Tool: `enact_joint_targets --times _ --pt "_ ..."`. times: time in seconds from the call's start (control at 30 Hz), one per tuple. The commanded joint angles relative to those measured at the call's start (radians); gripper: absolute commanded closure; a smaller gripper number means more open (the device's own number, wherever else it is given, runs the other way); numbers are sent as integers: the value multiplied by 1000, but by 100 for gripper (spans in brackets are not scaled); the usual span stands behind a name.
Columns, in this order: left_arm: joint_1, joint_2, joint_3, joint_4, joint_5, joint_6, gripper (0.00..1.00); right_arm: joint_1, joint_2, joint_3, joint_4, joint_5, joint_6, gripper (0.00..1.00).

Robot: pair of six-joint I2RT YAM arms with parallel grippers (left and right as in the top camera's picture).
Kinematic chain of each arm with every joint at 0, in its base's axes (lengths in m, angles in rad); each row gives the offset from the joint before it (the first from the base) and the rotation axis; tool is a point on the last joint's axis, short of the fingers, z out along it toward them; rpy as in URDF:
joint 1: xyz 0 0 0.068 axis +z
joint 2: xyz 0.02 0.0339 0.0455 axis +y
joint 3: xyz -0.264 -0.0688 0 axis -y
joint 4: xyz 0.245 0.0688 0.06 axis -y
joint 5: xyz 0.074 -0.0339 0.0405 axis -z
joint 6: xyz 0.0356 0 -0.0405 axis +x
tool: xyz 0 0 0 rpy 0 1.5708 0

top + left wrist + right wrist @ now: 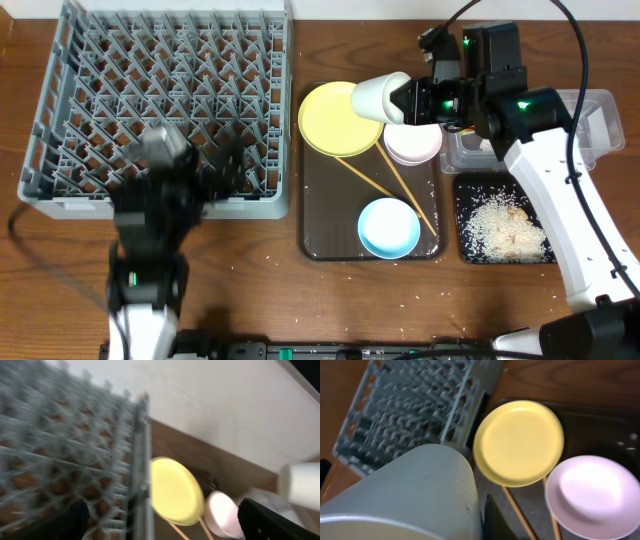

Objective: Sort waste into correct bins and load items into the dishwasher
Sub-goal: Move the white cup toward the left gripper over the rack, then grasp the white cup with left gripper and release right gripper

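a: start closest in. what's the right arm got?

b: the small white cup [405,495], on its side in the air. the right gripper [408,98] has its jaws pinched on one end of it. from here i can't say for sure which end is the mouth.

a: and under it?

b: the yellow plate [519,442] and, just beside that, the white bowl [592,495], both on the brown tray [325,215]. the chopsticks [400,185] run across the tray toward the light-blue bowl [389,227]. so three dishes are not yet loaded.

a: where does the cup go?

b: the dish rack [160,100], well off to the left, with every cell bare. i'd carry the cup high enough to clear the lattice wall, roll the wrist so the mouth faces down, then lower it straight between pegs so it seats instead of tipping.

a: anything in the way?

b: the left arm hangs over the rack's front right corner. the left gripper [165,522] has its jaws spread with nothing between them. i'd aim for a back-row cell, away from that arm, and let go only once the rim rests on the grid.

a: and the waste?

b: the rice [505,228] lies in the black bin [470,250], with a few grains loose on the table.
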Motion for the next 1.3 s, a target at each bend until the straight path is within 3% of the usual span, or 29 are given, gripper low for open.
enact_joint_targets --times 0.0,0.13,0.2,0.33,0.47,0.77,1.27 --pt "3 188 115 27 243 -134 5 -10 -1 6 11 87 31 99" --pt "3 327 135 141 366 -463 4 -12 28 6 40 86 61 99" --pt "3 393 135 134 385 -697 4 -12 67 6 70 67 98 99" --pt "3 466 135 126 599 -851 5 -12 180 6 171 -179 101 99" --pt "3 481 135 126 757 -843 4 -6 275 6 292 -448 85 99" --pt "3 481 134 189 930 -597 5 72 405 6 555 -874 82 99" --pt "4 481 134 247 976 -585 5 212 424 5 522 -933 56 99"
